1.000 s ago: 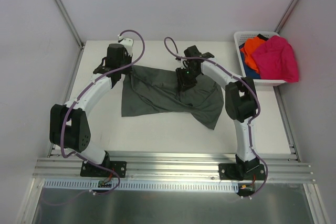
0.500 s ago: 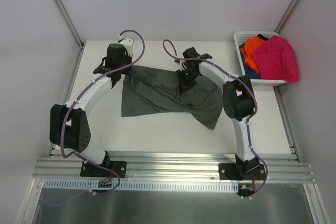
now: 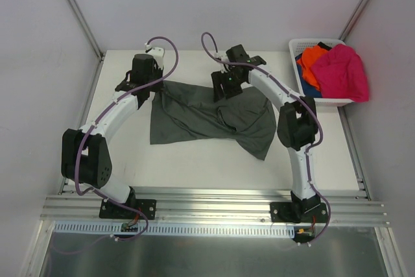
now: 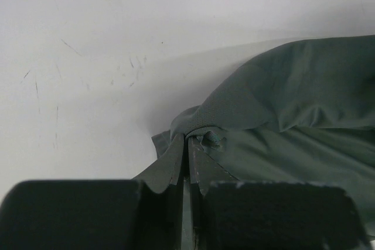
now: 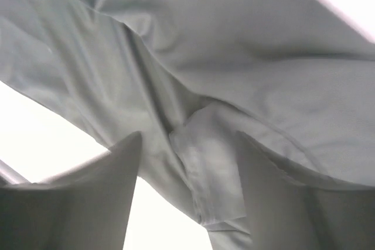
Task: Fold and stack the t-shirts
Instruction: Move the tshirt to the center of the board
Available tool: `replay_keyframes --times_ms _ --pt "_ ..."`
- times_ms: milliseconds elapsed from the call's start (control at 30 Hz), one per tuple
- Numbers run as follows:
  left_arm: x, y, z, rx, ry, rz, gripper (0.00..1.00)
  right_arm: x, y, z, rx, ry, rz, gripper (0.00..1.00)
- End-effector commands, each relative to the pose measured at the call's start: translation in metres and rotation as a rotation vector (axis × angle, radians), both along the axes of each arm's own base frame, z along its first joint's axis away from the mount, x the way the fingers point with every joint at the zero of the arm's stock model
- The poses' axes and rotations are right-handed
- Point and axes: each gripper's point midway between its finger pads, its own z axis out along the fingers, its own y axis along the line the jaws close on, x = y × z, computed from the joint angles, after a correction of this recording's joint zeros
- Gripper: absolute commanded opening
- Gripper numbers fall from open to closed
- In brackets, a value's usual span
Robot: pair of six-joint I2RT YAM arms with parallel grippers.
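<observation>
1. Now the dark shirt [image 3: 201, 118] lies rumpled on the worktop [image 3: 194, 160], between the two arms.
2. Up at its far left corner, the left claw [image 4: 187, 147] is pinched tight on the cloth.
3. Over its middle, the right claw [image 5: 187, 168] has its fingers parted, with a fold between them and nothing clamped.
4. Off at the far right corner, a pink shirt [image 3: 340, 72] and an orange shirt [image 3: 313, 60] sit heaped in the basket [image 3: 305, 45].

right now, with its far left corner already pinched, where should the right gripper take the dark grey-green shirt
The loose hem fold in the middle of the dark grey-green shirt, from above, probably. The left gripper is shut on the far left corner, so a matching pinch could pull the cloth taut. The right gripper is open over a raised hem fold there, easy to pinch.
</observation>
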Motion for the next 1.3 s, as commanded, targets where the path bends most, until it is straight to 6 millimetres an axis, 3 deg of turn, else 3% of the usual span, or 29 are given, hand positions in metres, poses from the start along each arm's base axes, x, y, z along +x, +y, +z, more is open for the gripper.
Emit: replay_keyframes --times_ms 0,100,133,233,367,433,567,833,1267 --pt "0.006 -0.004 0.025 -0.05 -0.064 -0.001 0.0 0.002 -0.008 0.04 -0.001 -0.092 0.0 0.73" --pt "0.005 -0.004 0.026 -0.054 -0.068 -0.005 0.0 -0.027 -0.019 0.028 -0.013 -0.024 0.007 0.74" --pt "0.005 -0.005 0.027 -0.056 -0.069 -0.006 0.0 -0.052 -0.029 0.019 -0.027 0.028 0.013 0.72" --pt "0.005 -0.005 0.027 -0.058 -0.068 -0.01 0.0 -0.096 -0.05 0.005 -0.056 0.124 0.01 0.68" --pt "0.005 -0.006 0.028 -0.067 -0.07 -0.006 0.0 -0.129 -0.066 -0.006 -0.082 0.192 0.005 0.6" --pt "0.005 -0.006 0.03 -0.075 -0.072 -0.003 0.0 -0.131 -0.069 -0.008 -0.083 0.192 0.0 0.55" --pt "0.003 -0.007 0.029 -0.079 -0.069 -0.007 0.0 -0.124 -0.065 -0.013 -0.085 0.19 0.004 0.53" --pt "-0.001 -0.004 0.027 -0.072 -0.068 0.0 0.0 -0.093 -0.052 -0.016 -0.088 0.156 0.012 0.49" --pt "0.002 -0.004 0.027 -0.069 -0.065 0.008 0.0 -0.088 -0.067 -0.035 -0.122 0.181 -0.003 0.48"
